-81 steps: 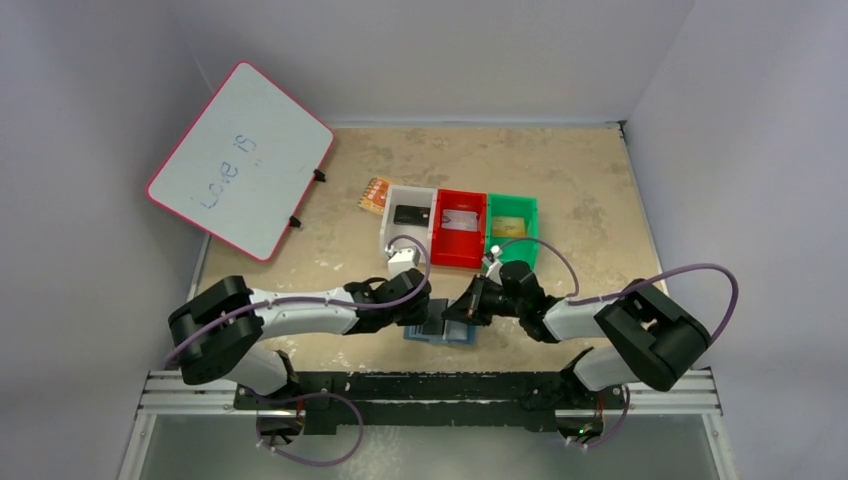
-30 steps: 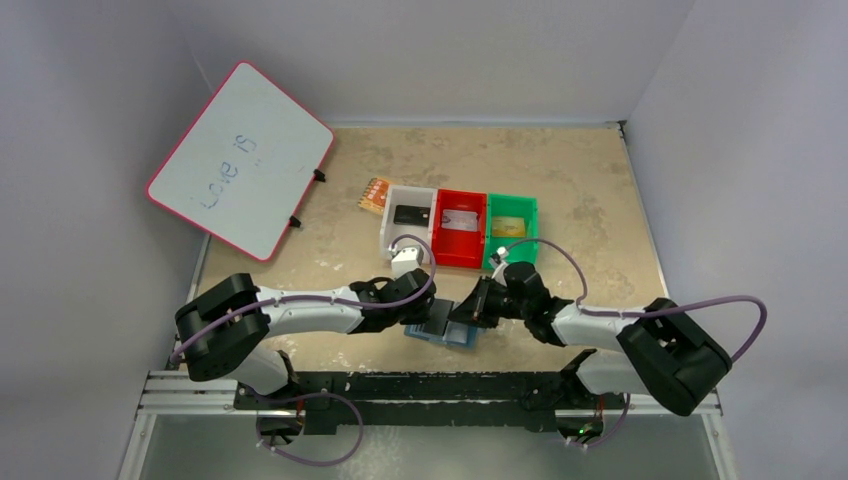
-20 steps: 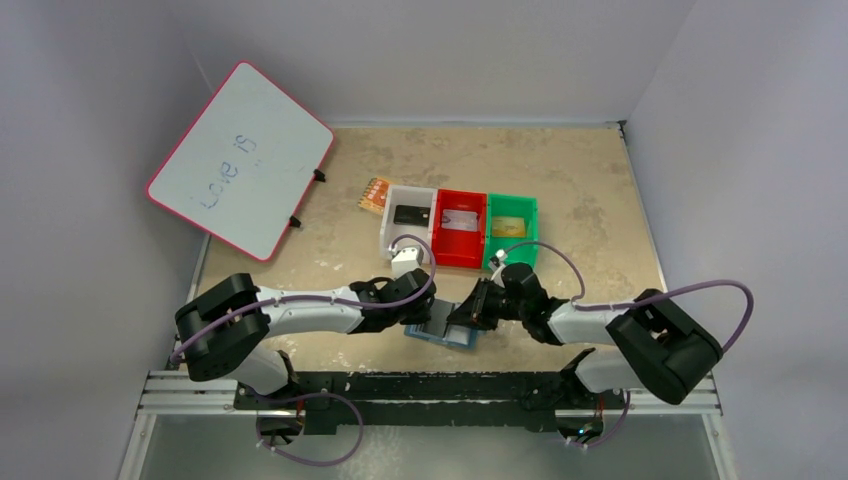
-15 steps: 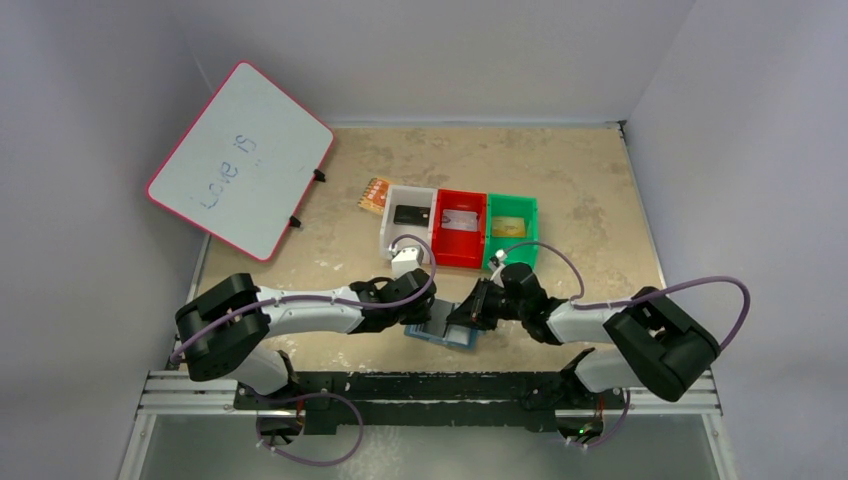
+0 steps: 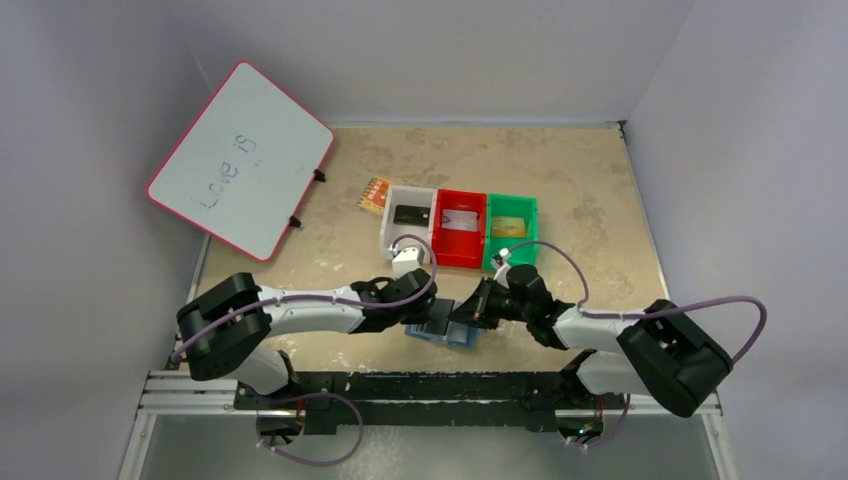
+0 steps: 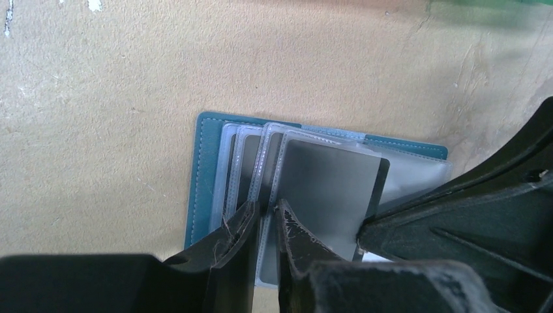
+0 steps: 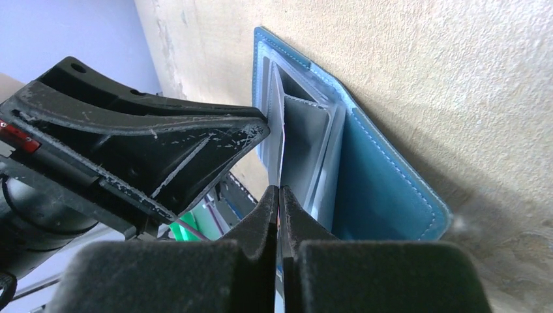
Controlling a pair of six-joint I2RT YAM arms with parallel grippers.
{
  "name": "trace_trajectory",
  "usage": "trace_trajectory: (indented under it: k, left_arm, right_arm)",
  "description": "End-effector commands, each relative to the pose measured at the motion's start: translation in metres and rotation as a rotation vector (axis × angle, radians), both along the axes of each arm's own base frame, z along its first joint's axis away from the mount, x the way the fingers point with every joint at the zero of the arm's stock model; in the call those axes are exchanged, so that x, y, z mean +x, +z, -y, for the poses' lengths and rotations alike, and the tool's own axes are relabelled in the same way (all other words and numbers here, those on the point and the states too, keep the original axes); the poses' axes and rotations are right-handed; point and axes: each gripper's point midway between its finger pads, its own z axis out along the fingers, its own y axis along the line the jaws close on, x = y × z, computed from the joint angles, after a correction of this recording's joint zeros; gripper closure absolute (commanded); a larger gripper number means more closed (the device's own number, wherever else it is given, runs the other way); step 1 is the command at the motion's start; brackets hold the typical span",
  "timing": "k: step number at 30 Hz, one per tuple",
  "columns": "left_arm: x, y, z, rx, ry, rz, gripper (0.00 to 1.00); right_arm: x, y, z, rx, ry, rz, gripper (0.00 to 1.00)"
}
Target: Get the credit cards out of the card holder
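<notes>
Overhead, I counted three bins, one credit card each; wrist views alone showed left end effector pinching the card holder, right end effector pinching one grey card.

Tabletop beige, mottled. Pale grey walls enclose three sides. Pink-rimmed whiteboard leans against the wall, well beyond and left of the left gripper. Lighting even, diffuse.

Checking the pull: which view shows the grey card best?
Left wrist: the grey card lies face-on, nearly whole. Right wrist sees only its thin edge; top external shows it too small to judge.
</notes>
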Motion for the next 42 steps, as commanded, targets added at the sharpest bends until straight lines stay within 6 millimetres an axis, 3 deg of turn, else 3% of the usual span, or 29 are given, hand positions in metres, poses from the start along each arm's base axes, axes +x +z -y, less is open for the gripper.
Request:
trace_trajectory:
  k: [1, 13, 21, 24, 25, 29, 32, 34, 42]
  left_arm:
    - [-0.02, -0.036, -0.032, 0.174, -0.033, -0.082, 0.85]
    - [-0.019, -0.034, -0.036, 0.184, -0.022, -0.072, 0.85]
    - [-0.017, -0.03, -0.035, 0.186, -0.019, -0.064, 0.84]
    - [-0.013, -0.021, -0.034, 0.176, -0.009, -0.042, 0.77]
    - [-0.011, -0.015, -0.034, 0.17, -0.004, -0.028, 0.7]
    - [0.001, 0.017, -0.036, 0.155, 0.024, 0.048, 0.59]
    - [0.007, 0.042, -0.026, 0.097, 0.013, 0.093, 0.56]
    - [0.007, 0.049, -0.017, 0.053, -0.016, 0.099, 0.55]
    - [-0.011, 0.041, 0.035, -0.087, -0.189, 0.009, 0.58]
  right_arm:
    - [-0.001, 0.006, 0.002, 0.007, -0.002, 0.015, 1.0]
    - [-0.004, -0.002, 0.022, -0.08, -0.032, 0.01, 1.0]
    - [0.0, 0.0, 0.025, -0.098, -0.044, 0.014, 1.0]
    - [0.0, -0.002, 0.024, -0.097, -0.047, 0.012, 1.0]
    - [0.001, -0.001, 0.024, -0.094, -0.047, 0.014, 1.0]
    - [0.003, -0.003, 0.022, -0.093, -0.048, 0.015, 1.0]
    - [0.003, -0.006, 0.021, -0.094, -0.037, 0.009, 1.0]
    - [0.003, -0.007, 0.019, -0.093, -0.031, 0.008, 1.0]
    - [0.005, -0.008, 0.02, -0.096, -0.039, 0.009, 1.0]
